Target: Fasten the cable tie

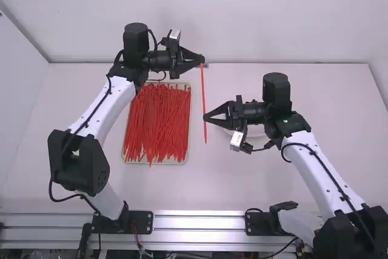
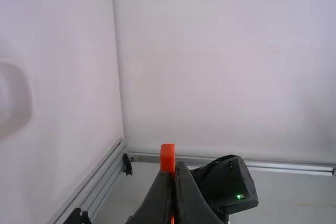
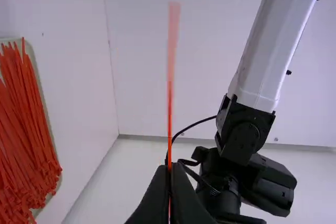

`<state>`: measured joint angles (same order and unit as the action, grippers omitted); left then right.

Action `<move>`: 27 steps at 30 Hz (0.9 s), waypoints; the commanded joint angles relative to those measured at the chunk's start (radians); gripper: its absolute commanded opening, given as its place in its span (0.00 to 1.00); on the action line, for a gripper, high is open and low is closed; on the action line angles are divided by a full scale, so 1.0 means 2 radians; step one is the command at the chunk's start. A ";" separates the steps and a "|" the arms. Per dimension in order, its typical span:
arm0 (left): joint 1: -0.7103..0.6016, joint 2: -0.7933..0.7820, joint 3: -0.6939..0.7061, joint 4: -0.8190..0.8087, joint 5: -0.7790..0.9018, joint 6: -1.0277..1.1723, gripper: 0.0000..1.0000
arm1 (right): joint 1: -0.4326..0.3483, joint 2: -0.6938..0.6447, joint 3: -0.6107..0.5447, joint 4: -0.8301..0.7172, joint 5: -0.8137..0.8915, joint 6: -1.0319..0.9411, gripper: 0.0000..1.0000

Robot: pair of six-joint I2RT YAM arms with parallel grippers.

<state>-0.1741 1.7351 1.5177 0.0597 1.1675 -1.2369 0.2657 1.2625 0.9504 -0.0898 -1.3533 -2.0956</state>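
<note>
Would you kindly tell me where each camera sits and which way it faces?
High view: fixed above and behind, looking forward and down at the table; shows left arm, right arm, tray of ties.
Left wrist view: rides the left wrist, looking past the left tool, shut on the cable tie, toward white walls.
Right wrist view: rides the right wrist, looking past the right tool up the tie toward the left arm.
Shared: all three show that tie; high and right wrist views, the tray.
</note>
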 commanded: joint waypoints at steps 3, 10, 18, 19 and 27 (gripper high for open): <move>0.002 0.001 0.007 0.000 0.010 0.014 0.02 | 0.001 0.003 -0.005 -0.002 -0.006 0.002 0.00; 0.001 0.001 0.007 0.000 0.009 0.020 0.02 | 0.001 0.003 -0.005 0.000 -0.006 0.028 0.00; 0.005 0.001 0.007 0.000 0.008 0.020 0.02 | 0.001 0.003 -0.005 0.002 -0.005 0.028 0.00; 0.005 0.001 0.007 0.001 0.007 0.021 0.02 | 0.001 0.003 -0.005 0.002 -0.005 0.028 0.00; 0.004 0.001 0.007 0.001 -0.003 0.020 0.02 | 0.004 0.003 -0.005 0.002 -0.005 0.025 0.00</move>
<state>-0.1722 1.7351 1.5177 0.0593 1.1660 -1.2106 0.2695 1.2625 0.9504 -0.0860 -1.3506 -2.0499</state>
